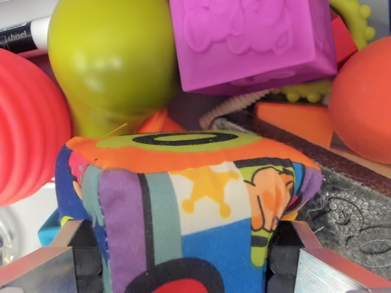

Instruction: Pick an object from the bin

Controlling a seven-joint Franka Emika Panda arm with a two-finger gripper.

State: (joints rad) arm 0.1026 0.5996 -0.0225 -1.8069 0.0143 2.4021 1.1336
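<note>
Crowded toys fill the upper frame; at lower centre the tool (186, 256) has closed on the soft printed cube (189, 207), fingers denting its sides, apparently for lifting.

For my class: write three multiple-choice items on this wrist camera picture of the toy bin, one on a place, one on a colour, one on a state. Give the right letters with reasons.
1. Where does the purple block sit?
A. above the fabric cube
B. below the fabric cube
C. between the gripper fingers

2. What colour is the star on the fabric cube?
A. green
B. yellow
C. black

3. What is the gripper doing?
A. hanging open over nothing
B. closed on the orange ball
C. closed on the fabric cube

Answers: 1 A, the block fills the upper part of the view. 2 B, a yellow star shows on the white panel. 3 C, both metal fingers press the cube's sides.
</note>
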